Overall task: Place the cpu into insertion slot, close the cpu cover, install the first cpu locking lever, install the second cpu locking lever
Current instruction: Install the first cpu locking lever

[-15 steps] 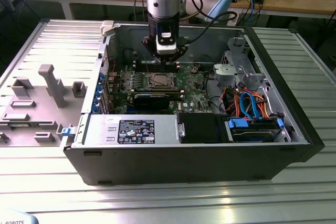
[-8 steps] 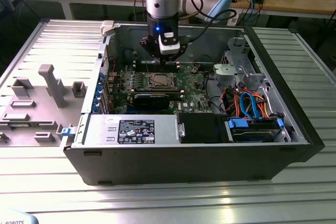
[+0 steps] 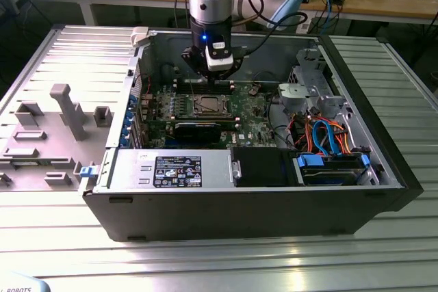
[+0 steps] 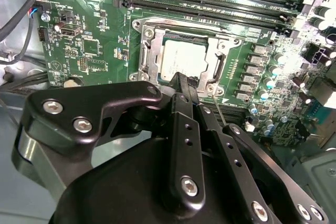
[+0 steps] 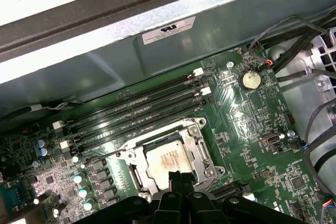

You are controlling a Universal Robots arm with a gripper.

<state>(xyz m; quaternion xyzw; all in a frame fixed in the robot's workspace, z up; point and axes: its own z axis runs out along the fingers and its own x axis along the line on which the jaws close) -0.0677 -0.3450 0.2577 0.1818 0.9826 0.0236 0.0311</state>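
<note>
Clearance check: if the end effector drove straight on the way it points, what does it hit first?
Probably the cpu cover, at the frame edge nearest the end effector, beside the seated cpu. The gap above it is hard to judge.

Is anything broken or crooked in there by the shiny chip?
Nothing stands out. The cpu lies flat and square inside the window of the cpu cover, which sits straight on the green board. No cracks or loose bits show. The pincer hangs close by the cover's edge.
</note>
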